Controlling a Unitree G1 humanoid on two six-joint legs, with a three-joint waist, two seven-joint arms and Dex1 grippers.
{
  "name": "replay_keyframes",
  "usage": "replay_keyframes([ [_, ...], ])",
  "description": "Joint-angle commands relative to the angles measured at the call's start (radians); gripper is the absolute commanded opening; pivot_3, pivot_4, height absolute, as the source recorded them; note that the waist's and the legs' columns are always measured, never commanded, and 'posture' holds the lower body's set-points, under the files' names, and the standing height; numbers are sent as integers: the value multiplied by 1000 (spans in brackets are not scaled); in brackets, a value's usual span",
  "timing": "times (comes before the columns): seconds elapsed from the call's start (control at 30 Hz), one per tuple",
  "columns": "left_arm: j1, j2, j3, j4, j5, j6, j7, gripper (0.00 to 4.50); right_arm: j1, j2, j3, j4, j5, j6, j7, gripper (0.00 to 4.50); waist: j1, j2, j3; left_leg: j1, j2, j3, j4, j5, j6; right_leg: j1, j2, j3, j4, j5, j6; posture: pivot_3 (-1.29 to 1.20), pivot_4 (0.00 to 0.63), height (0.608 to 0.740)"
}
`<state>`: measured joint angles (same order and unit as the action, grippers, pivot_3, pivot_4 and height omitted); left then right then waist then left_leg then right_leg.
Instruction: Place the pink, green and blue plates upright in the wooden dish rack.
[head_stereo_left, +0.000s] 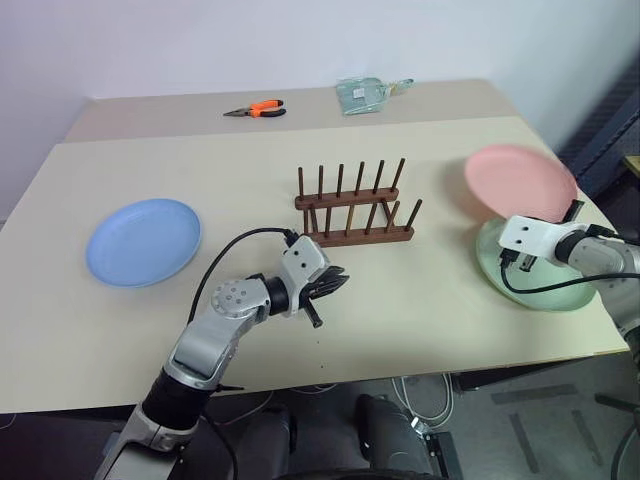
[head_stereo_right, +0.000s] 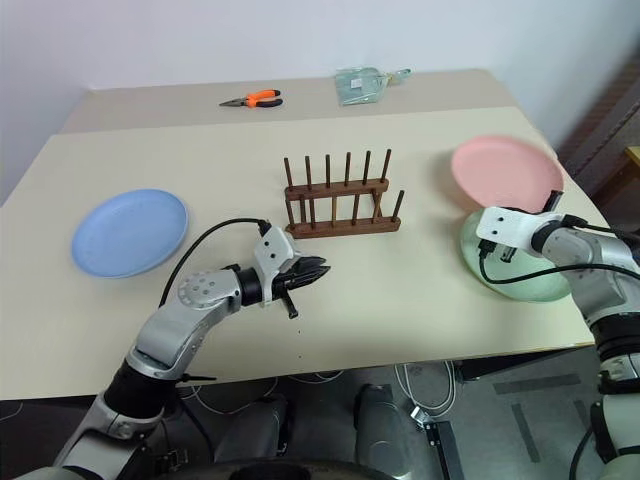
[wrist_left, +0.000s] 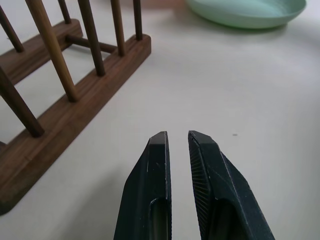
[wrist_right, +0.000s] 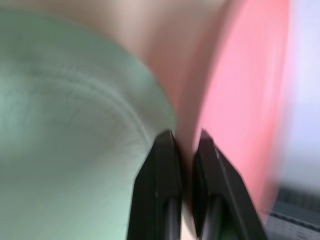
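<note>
1. The counter is a pale beige top, with a second strip of a darker, greyish tan behind it along the wall.
2. The blue plate lies flat on the counter's left part, well apart from the rack and from both hands.
3. The green plate lies flat near the counter's right edge, partly hidden by the right arm.
4. The pink plate is lifted off the counter and tilted, its rim above the far side of the green plate.
5. The wooden dish rack stands near the middle of the counter, both rows of pegs upright, no plate in it.
6. The right hand pinches the pink plate's rim; in the right wrist view its two black fingers sit either side of the pink edge, with the green plate just beside them.
7. The left hand hovers in front of the rack, on its left-hand end, holding nothing, its fingers pressed nearly together with only a thin slit between them.
8. On the far strip, orange-handled pliers lie to the left and a clear packet lies to the right.
</note>
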<state>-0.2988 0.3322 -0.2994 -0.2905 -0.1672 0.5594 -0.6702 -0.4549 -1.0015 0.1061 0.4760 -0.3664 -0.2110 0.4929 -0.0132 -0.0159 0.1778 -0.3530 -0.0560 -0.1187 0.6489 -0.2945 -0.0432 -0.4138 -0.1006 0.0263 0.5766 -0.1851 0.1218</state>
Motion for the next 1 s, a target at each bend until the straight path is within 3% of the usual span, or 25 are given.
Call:
replay_keyframes([
  [0.03,5,5,10,-45,-7,-26,3,596,6,47,-187,-254,246,136,53,44,0,0,0,0,0,0,0,0,0,0,0,0,0,0,0,0,150,740],
  [0.17,-4,9,20,-39,-15,-26,1,596,-39,251,-385,-615,858,659,102,44,-3,0,1,-1,2,-1,-1,0,0,3,2,0,1,0,0,0,150,740],
  [0.27,-12,13,28,-36,-29,-26,-10,596,-69,321,-443,-777,1255,901,103,44,6,0,1,1,1,-6,0,0,0,2,2,-2,1,0,0,0,150,740],
  [0.3,-14,15,30,-37,-34,-25,-14,596,-80,334,-444,-793,1315,950,93,44,8,0,1,0,1,-8,1,0,0,2,2,-3,0,0,0,0,150,740],
  [0.5,-1,26,42,-80,-70,-4,-30,596,-152,356,-435,-703,1398,1084,5,44,25,0,1,-2,0,-8,2,0,0,2,2,-3,-1,0,-1,0,150,740],
  [0.77,12,36,46,-111,-90,14,-18,596,-184,356,-403,-592,1311,1059,24,44,22,1,1,-2,0,-7,1,0,0,0,2,-3,0,0,0,0,150,740],
  [1.0,13,40,42,-117,-98,22,-13,596,-222,362,-480,-579,1379,1073,20,44,23,1,1,-3,0,-7,1,0,0,0,2,-3,0,0,0,0,150,740],
])
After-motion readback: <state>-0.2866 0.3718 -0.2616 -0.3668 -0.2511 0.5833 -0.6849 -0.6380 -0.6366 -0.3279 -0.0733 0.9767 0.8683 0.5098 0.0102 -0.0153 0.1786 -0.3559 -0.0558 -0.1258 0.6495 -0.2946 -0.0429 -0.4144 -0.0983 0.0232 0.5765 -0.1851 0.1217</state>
